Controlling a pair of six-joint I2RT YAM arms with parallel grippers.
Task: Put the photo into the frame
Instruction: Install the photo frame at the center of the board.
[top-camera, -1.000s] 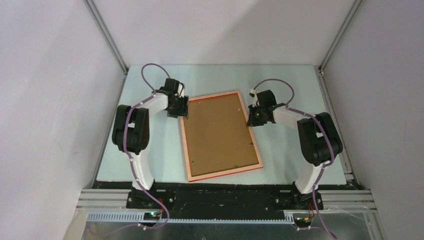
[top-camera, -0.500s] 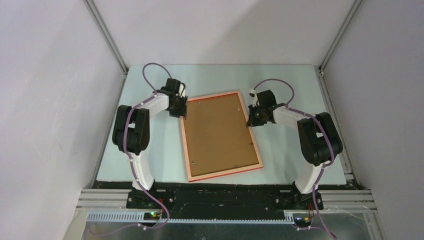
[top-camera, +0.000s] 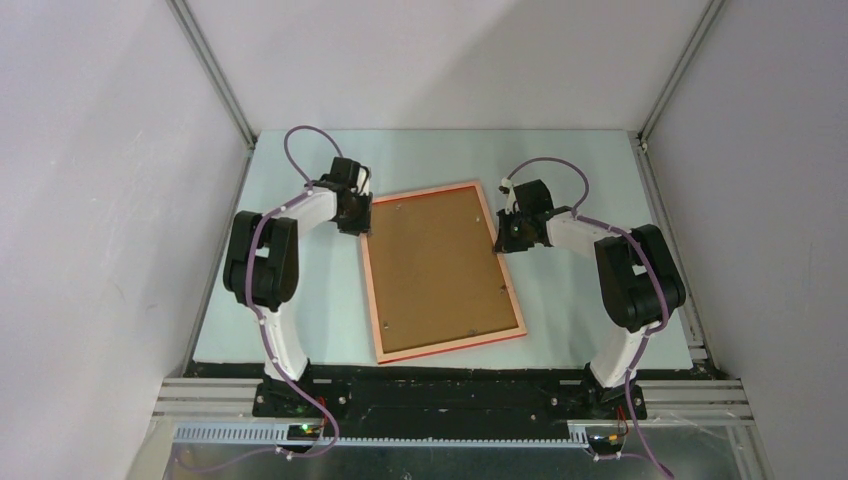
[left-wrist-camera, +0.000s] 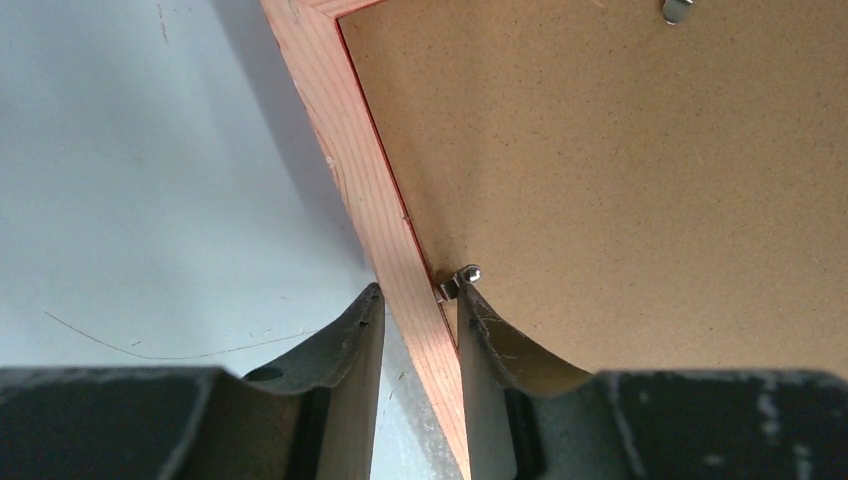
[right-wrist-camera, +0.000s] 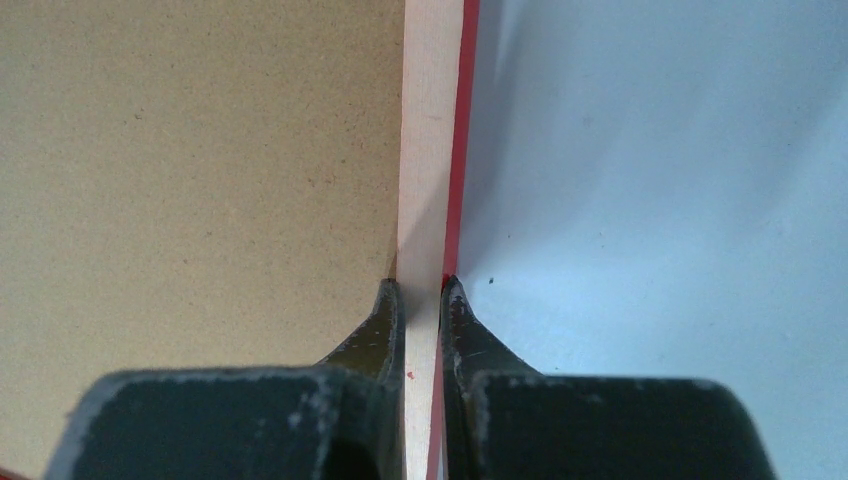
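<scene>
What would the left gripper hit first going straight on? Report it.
The frame: the left gripper straddles its pale side rail, so the rail comes first, likely with the metal clip at the inner finger. Depth is unclear; it may already touch.

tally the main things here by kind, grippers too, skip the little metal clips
frame: 1
backing board: 1
grippers: 2, left gripper and right gripper
photo: 0 in view
total: 4
</scene>
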